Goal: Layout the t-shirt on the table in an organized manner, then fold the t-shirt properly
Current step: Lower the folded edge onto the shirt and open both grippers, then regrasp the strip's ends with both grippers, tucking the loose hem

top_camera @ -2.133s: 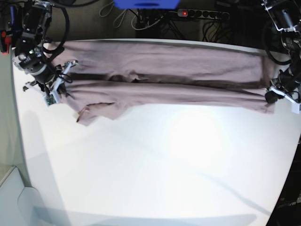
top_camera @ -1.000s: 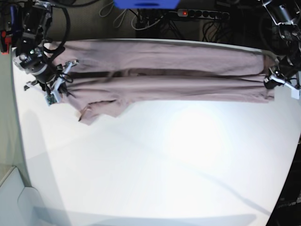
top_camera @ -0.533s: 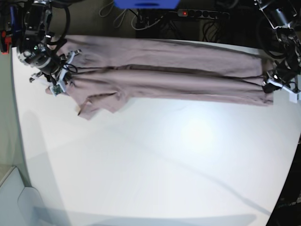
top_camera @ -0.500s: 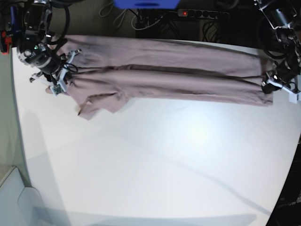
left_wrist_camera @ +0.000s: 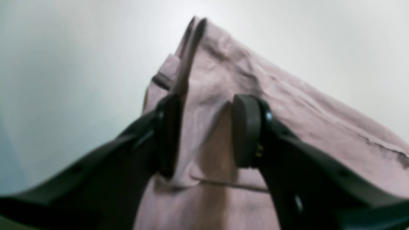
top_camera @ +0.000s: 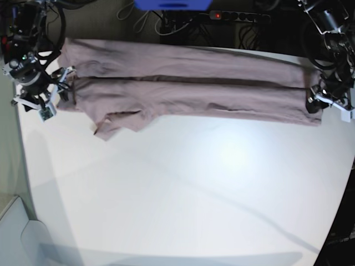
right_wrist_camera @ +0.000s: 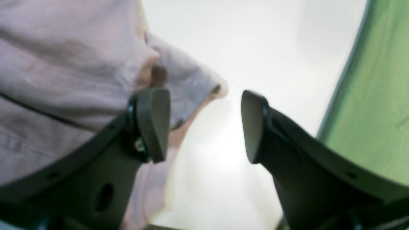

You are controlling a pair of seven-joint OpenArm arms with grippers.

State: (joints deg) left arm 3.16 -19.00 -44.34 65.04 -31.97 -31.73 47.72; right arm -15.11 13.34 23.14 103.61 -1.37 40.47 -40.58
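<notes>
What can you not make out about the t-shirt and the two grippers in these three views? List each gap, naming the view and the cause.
- Base view: the t-shirt's collar and label, lost in folds and too small.
- Base view: the left gripper, too small to read its jaws.
- Left wrist view: whether cloth touches the left gripper's fingers; blurred.
- Right wrist view: the shirt's far end, cut by the frame; the right gripper is open.
- Base view: the table's right edge, cut off.

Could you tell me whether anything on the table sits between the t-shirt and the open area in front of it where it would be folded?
Nothing visible does. The t-shirt lies stretched along the far edge of the table, and the white surface in front of it shows only shadows and glare. The left gripper and right gripper flank its ends.
</notes>
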